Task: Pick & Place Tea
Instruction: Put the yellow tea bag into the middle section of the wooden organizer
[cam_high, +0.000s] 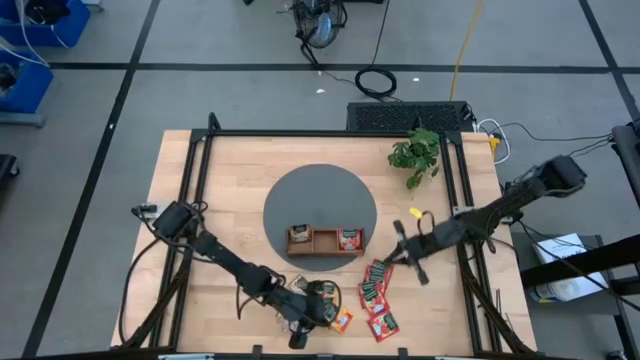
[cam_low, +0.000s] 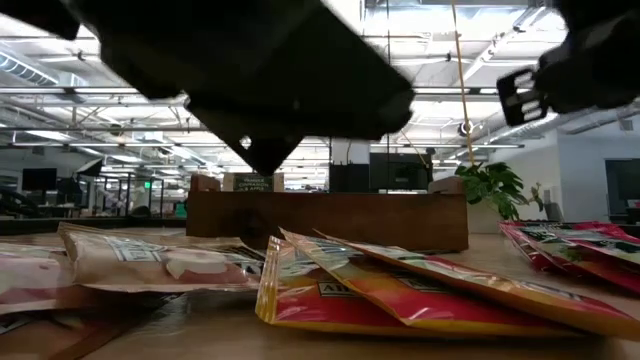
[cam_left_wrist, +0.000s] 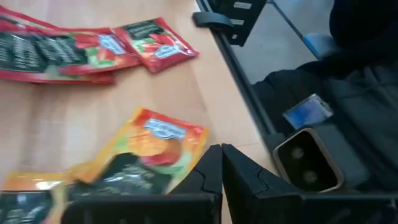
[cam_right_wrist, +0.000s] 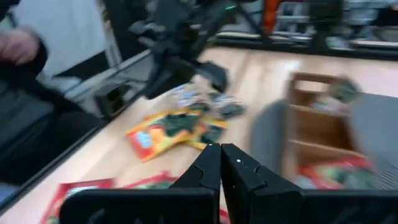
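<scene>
- Wooden three-compartment tray (cam_high: 325, 250) sits on the dark round mat (cam_high: 320, 190). A beige packet (cam_high: 299, 235) stands in its left slot and a red packet (cam_high: 349, 238) in its right slot; middle slot looks bare. So roughly two bags sorted, most still out.
- Left gripper (cam_high: 322, 312) low at the front table edge, over the orange-yellow tea packets (cam_left_wrist: 146, 152). Its fingers (cam_left_wrist: 249, 180) are pressed together in the left wrist view, tip just beside a packet's edge; nothing visibly pinched between them, looks like an empty close or a missed grab.
- Red tea packets (cam_high: 377, 295) lie in a loose cluster right of the tray's front, more at the far side of the left wrist view (cam_left_wrist: 155, 46).
- Right gripper (cam_high: 410, 250) hovers right of the tray, above the red cluster, fingers closed, holding nothing.
- Beige packets (cam_low: 160, 262) lie flat at the front in the low view.
- Left to do: nearly all packets on the table need moving into the tray.
</scene>
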